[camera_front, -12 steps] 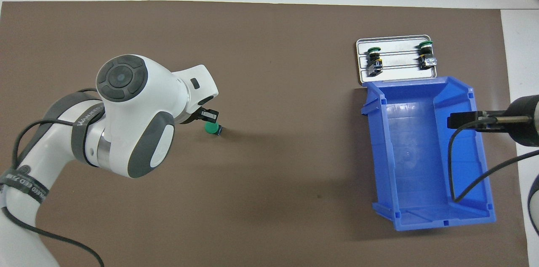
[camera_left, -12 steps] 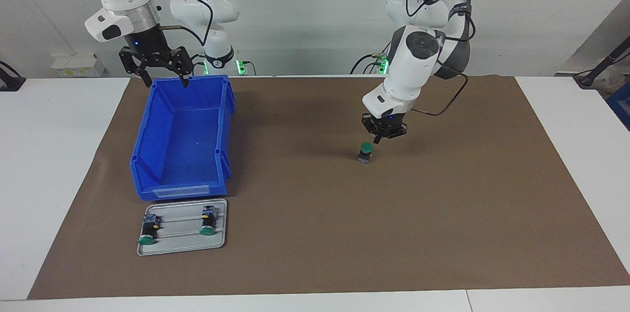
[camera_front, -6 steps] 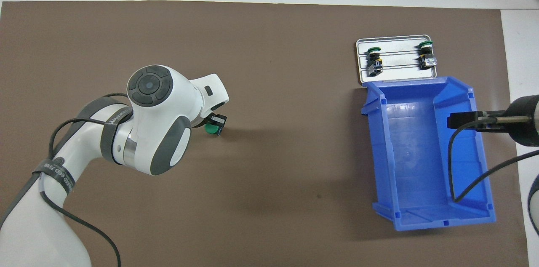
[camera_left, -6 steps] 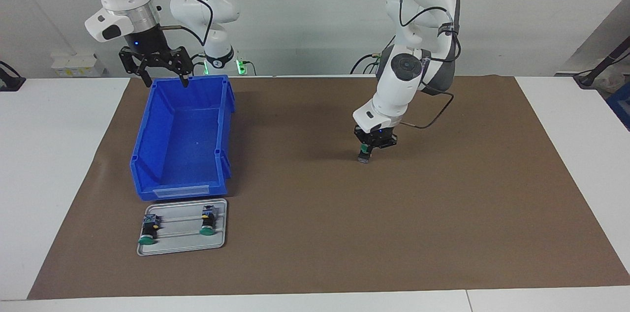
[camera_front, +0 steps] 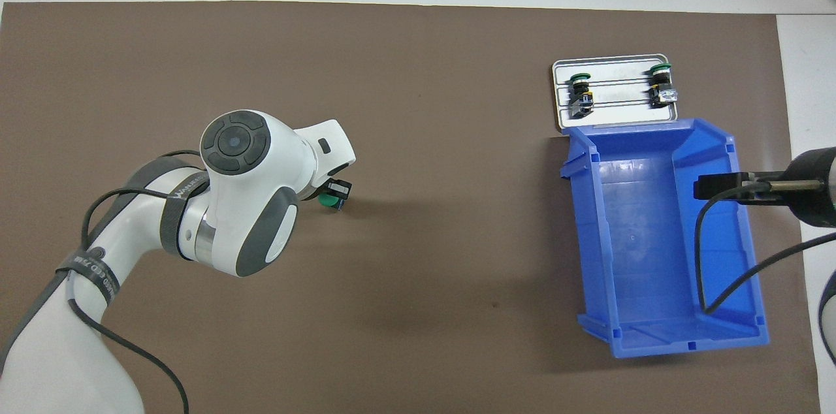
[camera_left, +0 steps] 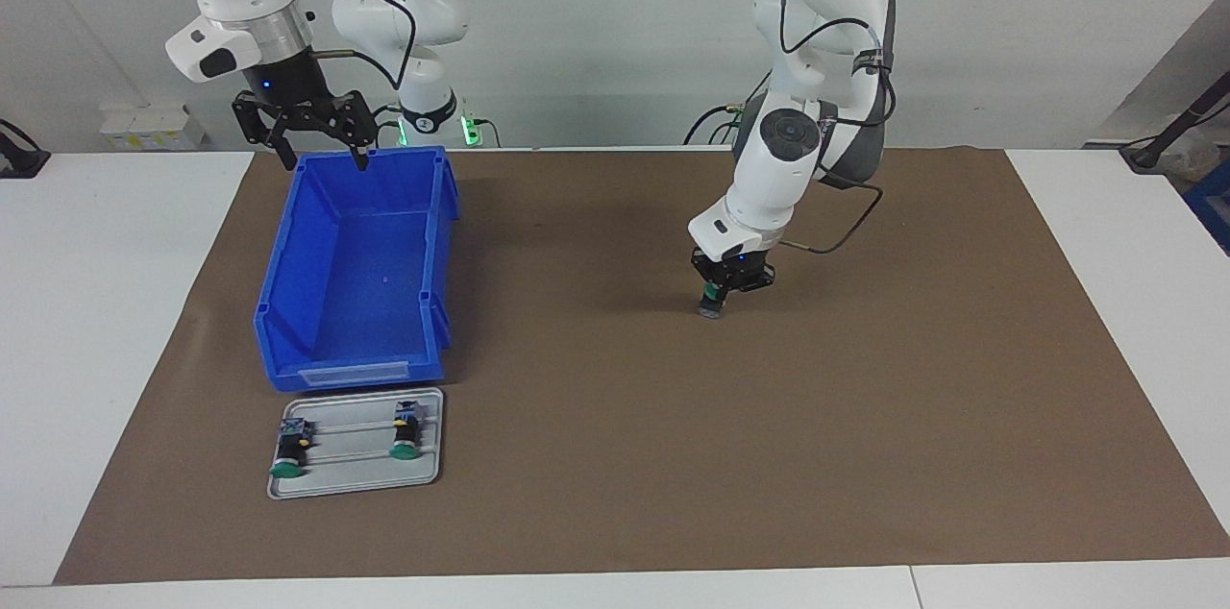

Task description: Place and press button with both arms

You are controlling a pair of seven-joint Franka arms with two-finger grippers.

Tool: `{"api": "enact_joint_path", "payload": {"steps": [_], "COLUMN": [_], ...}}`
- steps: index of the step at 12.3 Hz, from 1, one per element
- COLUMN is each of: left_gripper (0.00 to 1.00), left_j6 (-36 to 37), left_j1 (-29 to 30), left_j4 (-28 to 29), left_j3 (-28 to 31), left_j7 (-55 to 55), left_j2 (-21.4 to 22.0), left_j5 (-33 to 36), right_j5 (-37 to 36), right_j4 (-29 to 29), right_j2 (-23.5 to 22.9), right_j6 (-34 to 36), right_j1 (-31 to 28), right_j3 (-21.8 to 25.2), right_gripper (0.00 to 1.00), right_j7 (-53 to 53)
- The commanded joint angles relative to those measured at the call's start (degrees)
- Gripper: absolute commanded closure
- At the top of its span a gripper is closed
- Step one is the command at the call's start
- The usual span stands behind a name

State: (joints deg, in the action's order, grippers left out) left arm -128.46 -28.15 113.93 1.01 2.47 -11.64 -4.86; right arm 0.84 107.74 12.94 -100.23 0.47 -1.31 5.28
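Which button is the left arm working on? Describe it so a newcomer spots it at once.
Start from the brown mat and go to its bare middle, toward the left arm's end, away from the blue bin. There one green-capped button stands upright on the mat under the shut left gripper. The two other buttons lie on their sides on the metal tray.

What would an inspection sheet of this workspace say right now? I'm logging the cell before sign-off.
Surface: brown mat over white table.
Job's things: one button upright on the mat; two buttons lying on the metal tray.
Clutter: blue bin, nothing in it.
Grippers: left gripper shut, down on the upright button's cap; right gripper open over the bin's rim, waiting.
Cables: black cables along both arms.
Surroundings: white wall.
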Motion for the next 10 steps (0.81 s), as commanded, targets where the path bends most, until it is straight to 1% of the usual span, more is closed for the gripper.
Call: {"api": "enact_joint_path", "payload": {"steps": [1,3,4,6,7,8,9,10], "left_gripper": [1.00,1.00,1.00,1.00,0.82,0.15,0.00,0.00], "left_j6": [-3.30,-2.07,0.46,7.57,9.43,9.62,10.24,12.33], "left_j1": [-1.47,-1.38,-1.47,-1.12,-0.68,-0.42,0.63,1.94], "left_j4": [3.85,2.62,1.40,-2.99,-3.88,-3.80,-3.72,-3.89], "left_j3": [0.75,0.75,0.75,0.92,1.18,1.45,1.54,1.54], "left_j7": [1.14,1.05,1.05,0.96,0.61,0.44,0.00,0.00], "left_j2": [0.48,0.74,1.26,2.23,3.02,4.50,5.48,6.62], "left_j5": [1.08,1.08,1.08,1.08,1.08,1.08,1.08,1.08], "right_j5": [1.10,1.10,1.10,1.10,1.10,1.10,1.10,1.10], "right_j4": [-0.25,-0.25,-0.25,-0.25,-0.25,-0.25,-0.25,-0.25], "right_j2": [0.42,0.42,0.42,0.42,0.42,0.42,0.42,0.42], "right_j6": [0.74,0.65,0.65,0.74,0.65,0.65,0.74,0.74], "right_j1": [-0.30,-0.30,-0.30,-0.30,-0.30,-0.30,-0.30,-0.30], "right_j3": [-0.18,-0.18,-0.18,-0.10,-0.10,-0.18,-0.18,-0.18], "right_gripper": [0.01,0.01,0.01,0.01,0.01,0.01,0.01,0.01], "right_j7": [0.61,0.61,0.61,0.61,0.61,0.61,0.61,0.61]}}
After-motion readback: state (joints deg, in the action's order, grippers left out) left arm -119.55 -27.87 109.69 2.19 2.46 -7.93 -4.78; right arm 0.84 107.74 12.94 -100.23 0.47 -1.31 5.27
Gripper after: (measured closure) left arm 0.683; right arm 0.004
